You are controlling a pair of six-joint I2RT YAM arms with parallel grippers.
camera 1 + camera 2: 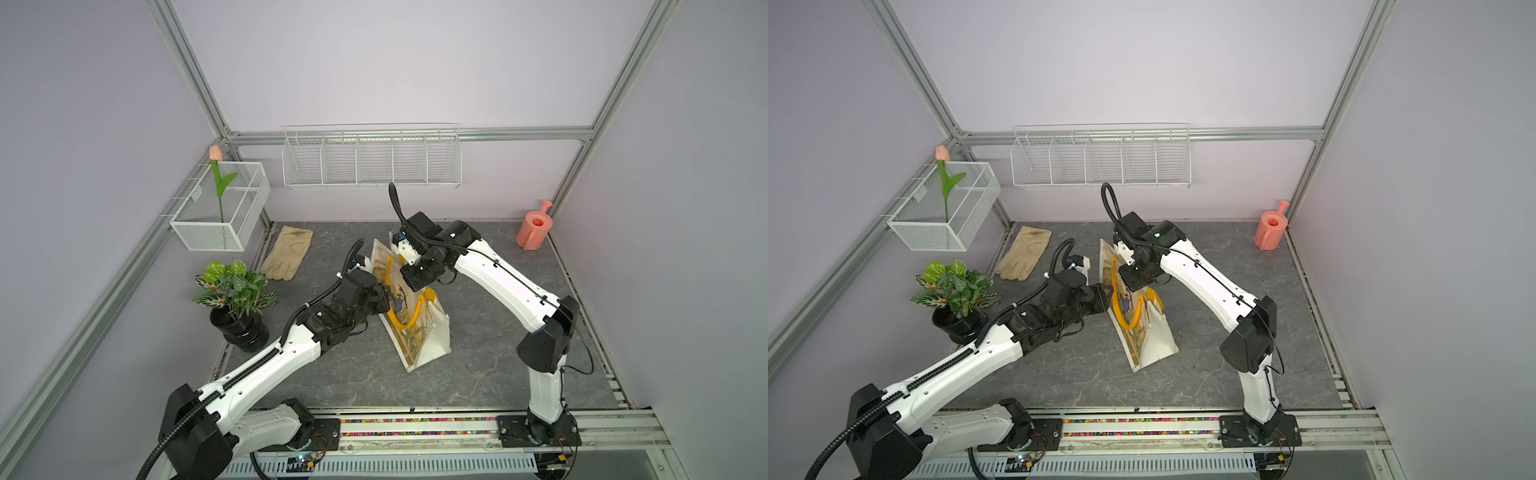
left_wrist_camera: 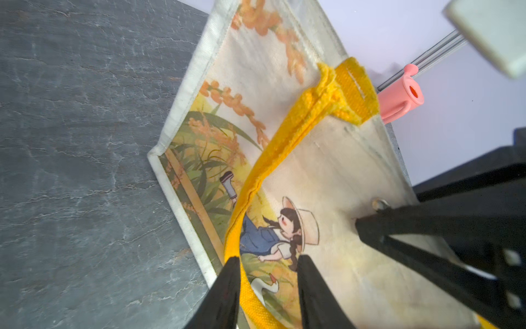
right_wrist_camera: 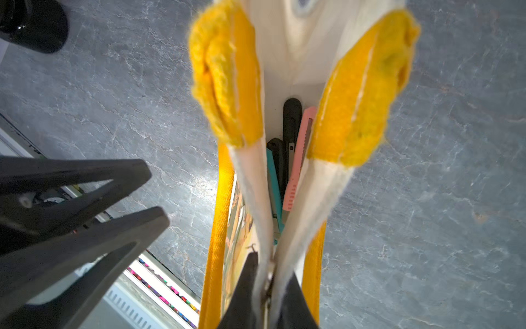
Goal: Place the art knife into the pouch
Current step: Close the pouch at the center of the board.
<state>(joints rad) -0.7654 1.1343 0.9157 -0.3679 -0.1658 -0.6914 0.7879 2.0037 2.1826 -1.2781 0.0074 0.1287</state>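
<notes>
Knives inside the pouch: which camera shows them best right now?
The right wrist view. It looks straight into the mouth of the pouch, where a black knife, a pink knife and a teal knife show side by side. Both top views show only the pouch's outside; the left wrist view shows only its printed face.
</notes>
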